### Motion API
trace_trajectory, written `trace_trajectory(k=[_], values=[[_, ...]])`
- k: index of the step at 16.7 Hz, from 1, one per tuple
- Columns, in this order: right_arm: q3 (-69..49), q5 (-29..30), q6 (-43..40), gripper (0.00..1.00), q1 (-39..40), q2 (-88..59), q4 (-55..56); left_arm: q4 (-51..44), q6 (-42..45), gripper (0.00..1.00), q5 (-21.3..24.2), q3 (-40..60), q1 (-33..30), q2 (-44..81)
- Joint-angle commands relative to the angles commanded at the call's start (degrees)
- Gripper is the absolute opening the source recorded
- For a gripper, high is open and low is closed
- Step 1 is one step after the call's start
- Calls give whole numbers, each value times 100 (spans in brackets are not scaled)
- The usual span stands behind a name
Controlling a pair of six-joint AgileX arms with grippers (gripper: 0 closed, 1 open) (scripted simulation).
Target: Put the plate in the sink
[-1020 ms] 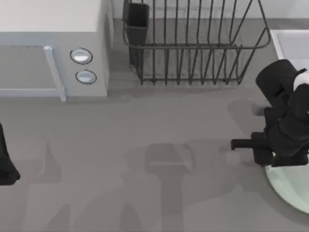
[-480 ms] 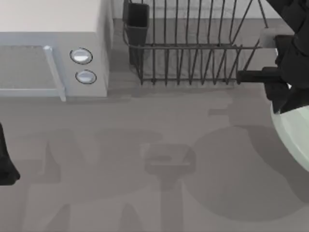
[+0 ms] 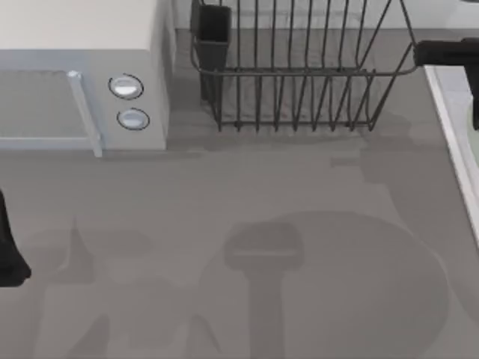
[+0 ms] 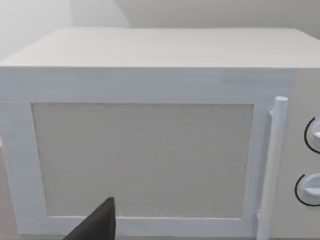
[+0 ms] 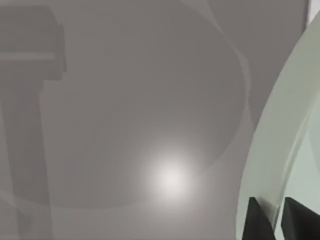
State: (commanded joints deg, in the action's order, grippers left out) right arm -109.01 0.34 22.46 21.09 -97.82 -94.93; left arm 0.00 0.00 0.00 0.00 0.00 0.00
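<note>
In the right wrist view the pale mint plate (image 5: 280, 125) hangs tilted above the grey table. My right gripper (image 5: 277, 222) is shut on its rim, with one dark finger (image 5: 257, 222) on each face. In the top view, a black part of my right arm (image 3: 445, 52) reaches in at the far right edge, over the sink's pale rim (image 3: 451, 127). A large round shadow lies on the table below. My left arm (image 3: 9, 254) stays parked at the left edge, and one dark fingertip (image 4: 97, 225) shows in front of the microwave.
A white microwave (image 3: 82, 75) stands at the back left, its door and handle (image 4: 272, 160) facing my left wrist. The dark wire dish rack (image 3: 299, 67) stands at the back, just left of the sink.
My right arm has lifted the plate off the table's right side and carried it back and to the right, over the sink rim and mostly out of the top view. The left arm has not moved.
</note>
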Motion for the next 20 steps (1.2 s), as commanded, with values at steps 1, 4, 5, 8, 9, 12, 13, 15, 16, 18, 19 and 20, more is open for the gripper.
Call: trace_trajectory(k=[1, 4, 5, 8, 9, 12, 13, 15, 16, 18, 19, 20], values=[[0, 0, 0, 0, 0, 0, 0, 0, 0, 100, 0, 0, 0, 0], [14, -2, 7, 0, 28, -16, 14, 0, 0, 100, 0, 0, 0, 0], [2, -2, 0, 0, 21, -28, 11, 0, 0, 100, 0, 0, 0, 0], [-386, 0, -192, 0, -173, -415, -69, 0, 0, 100, 0, 0, 0, 0], [-638, 1, -310, 0, -292, -667, -114, 0, 0, 100, 0, 0, 0, 0], [-1747, 5, -777, 0, -764, -1775, -270, 0, 0, 100, 0, 0, 0, 0], [-2206, 7, -959, 0, -948, -2230, -323, 0, 0, 100, 0, 0, 0, 0], [-3173, 10, -1345, 0, -1337, -3192, -416, 0, 0, 100, 0, 0, 0, 0], [-3644, 11, -1540, 0, -1534, -3663, -455, 0, 0, 100, 0, 0, 0, 0], [-4492, 14, -1915, 0, -1912, -4515, -516, 0, 0, 100, 0, 0, 0, 0], [-4845, 16, -2085, 0, -2083, -4869, -538, 0, 0, 100, 0, 0, 0, 0], [-5143, 17, -2239, 0, -2238, -5167, -555, 0, 0, 100, 0, 0, 0, 0]])
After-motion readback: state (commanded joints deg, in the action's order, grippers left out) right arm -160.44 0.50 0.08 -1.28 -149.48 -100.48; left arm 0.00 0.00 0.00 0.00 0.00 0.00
